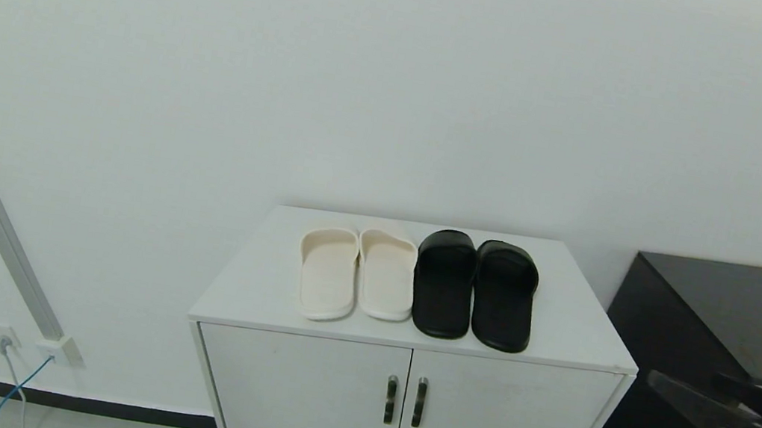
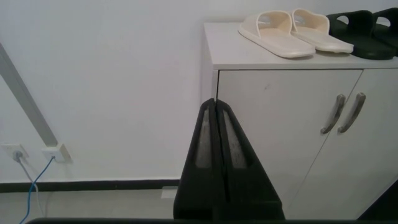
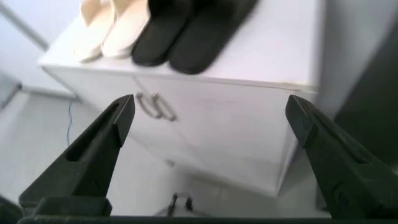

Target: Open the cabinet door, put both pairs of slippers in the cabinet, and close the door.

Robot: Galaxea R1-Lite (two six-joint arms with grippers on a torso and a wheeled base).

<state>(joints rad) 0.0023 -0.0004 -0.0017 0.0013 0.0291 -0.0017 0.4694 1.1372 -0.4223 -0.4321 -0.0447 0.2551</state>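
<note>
- Two pairs of slippers, so where are they?
- Both lie on top of the cabinet (image 1: 300, 398), side by side with their toes toward the wall. The white pair (image 1: 357, 275) is toward the robot's left. The black pair (image 1: 474, 290) is just beside it on the right, and I cannot tell if the inner slippers touch.
- How far along is the task?
- At the very start, by my reading. Both doors are shut, the handles (image 1: 390, 399) stand close together at the centre seam, and nothing grips them. Opening a door, loading both pairs and closing it are all left to do.
- And the grippers?
- The right gripper (image 1: 685, 380) hangs off the cabinet's right front corner, in front of the black table (image 1: 752, 307). Its fingers are wide apart and empty, and its wrist view looks between them at the doors. The left gripper (image 2: 215, 109) sits low, off the cabinet's left side. Its fingers are pressed together with nothing between them, and it is well apart from the handles.
- What can't you make out?
- The doors hide the inside of the cabinet, so I cannot judge its shelves or room. The head view cuts the cabinet off just below the handles and cuts the right arm at the edge. The right wrist view crops the slippers at the toes.
</note>
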